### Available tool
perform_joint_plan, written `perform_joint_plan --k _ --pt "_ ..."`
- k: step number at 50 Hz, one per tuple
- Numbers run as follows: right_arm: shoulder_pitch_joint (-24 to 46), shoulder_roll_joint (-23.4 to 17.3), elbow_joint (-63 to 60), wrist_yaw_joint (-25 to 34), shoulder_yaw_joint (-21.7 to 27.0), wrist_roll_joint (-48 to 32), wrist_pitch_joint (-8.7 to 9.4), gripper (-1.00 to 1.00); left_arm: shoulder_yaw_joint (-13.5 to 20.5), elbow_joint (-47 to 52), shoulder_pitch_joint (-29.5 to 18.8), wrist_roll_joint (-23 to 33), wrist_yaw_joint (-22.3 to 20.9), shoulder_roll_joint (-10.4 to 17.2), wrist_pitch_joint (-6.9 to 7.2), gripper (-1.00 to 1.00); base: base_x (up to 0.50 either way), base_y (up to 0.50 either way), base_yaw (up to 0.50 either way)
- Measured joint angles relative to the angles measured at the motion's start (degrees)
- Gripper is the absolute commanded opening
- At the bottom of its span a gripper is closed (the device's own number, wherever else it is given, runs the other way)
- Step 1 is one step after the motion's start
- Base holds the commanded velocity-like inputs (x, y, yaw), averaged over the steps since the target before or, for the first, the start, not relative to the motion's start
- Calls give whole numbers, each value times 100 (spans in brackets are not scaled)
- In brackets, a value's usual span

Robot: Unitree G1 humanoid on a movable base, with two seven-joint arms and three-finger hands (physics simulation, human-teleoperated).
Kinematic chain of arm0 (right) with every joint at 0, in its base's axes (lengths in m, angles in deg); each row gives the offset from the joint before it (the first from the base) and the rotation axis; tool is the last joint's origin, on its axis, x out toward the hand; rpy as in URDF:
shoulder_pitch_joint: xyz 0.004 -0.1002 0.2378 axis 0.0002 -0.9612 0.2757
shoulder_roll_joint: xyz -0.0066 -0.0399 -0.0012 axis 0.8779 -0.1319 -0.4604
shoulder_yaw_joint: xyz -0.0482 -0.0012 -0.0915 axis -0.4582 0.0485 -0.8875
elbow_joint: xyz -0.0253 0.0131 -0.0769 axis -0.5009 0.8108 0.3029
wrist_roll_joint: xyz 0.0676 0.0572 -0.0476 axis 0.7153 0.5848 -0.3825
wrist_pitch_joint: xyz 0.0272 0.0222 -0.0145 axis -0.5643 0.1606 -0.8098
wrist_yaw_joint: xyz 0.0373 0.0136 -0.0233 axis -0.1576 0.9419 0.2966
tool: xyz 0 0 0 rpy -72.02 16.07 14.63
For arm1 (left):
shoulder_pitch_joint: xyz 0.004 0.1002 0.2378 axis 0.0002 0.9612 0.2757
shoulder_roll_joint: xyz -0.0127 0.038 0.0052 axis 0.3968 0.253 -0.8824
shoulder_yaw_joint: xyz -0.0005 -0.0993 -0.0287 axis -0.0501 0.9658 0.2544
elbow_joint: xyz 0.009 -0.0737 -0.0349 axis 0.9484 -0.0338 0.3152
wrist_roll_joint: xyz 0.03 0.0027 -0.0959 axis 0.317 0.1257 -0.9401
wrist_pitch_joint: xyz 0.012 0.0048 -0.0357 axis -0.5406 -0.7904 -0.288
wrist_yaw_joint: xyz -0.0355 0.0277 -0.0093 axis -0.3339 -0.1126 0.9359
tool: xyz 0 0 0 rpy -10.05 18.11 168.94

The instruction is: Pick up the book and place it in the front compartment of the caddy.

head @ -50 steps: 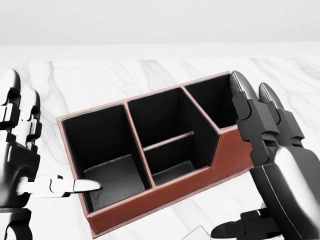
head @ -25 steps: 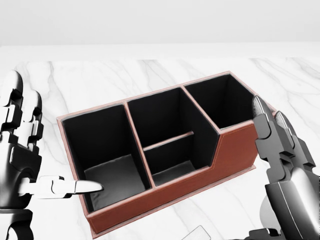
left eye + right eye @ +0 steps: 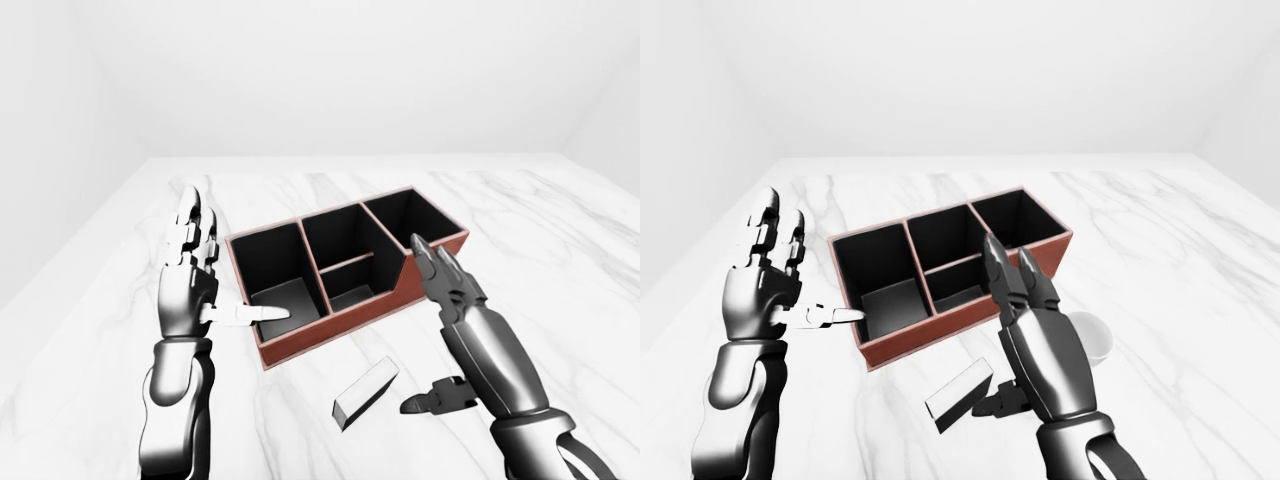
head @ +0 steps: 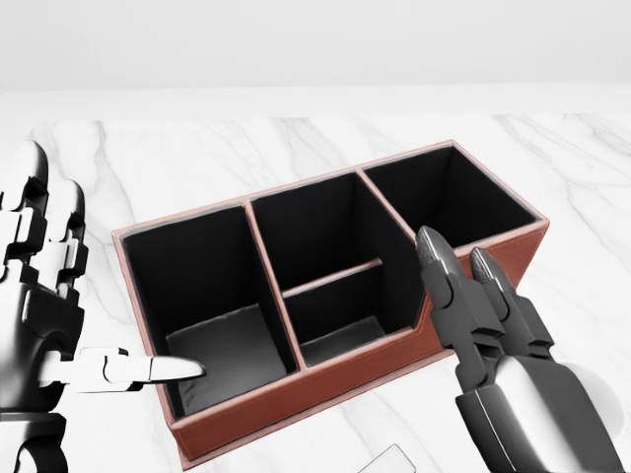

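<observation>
Reach step: the open right hand hovers beside the book near the bench's lower edge, next closing on it; left hand open by the caddy

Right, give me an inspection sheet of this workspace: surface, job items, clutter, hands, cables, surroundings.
Surface: white marble table, veined.
Job's things: book lies flat on the table, below the caddy in the left-eye view, not in any compartment. Caddy is red-brown outside, black inside, with several open compartments, all empty.
Clutter: a white round object shows partly behind the right arm; cannot tell what it is.
Hands: left hand open, thumb pointing over the caddy's left compartment. Right hand open to the right of the book, thumb beside it, not gripping.
Cables: nothing seen.
Surroundings: plain white walls, nothing else seen.
</observation>
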Motion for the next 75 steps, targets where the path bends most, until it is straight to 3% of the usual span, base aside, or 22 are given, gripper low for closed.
perform_joint_plan --k 9,21,30,75 --pt "3 -581 1 0 -623 -248 514 100 2 -22 -9 0 2 3 0 100 0 0 0" --pt "76 -1431 50 -136 -1470 -514 514 100 8 -13 -15 -2 3 6 0 100 0 0 0" --pt "204 -1794 234 -338 -1858 -620 514 100 14 -13 -17 -5 1 8 0 100 0 0 0" --pt "290 -2271 1440 -1356 -2173 -382 514 100 -6 7 -11 7 -2 2 0 100 0 0 0"
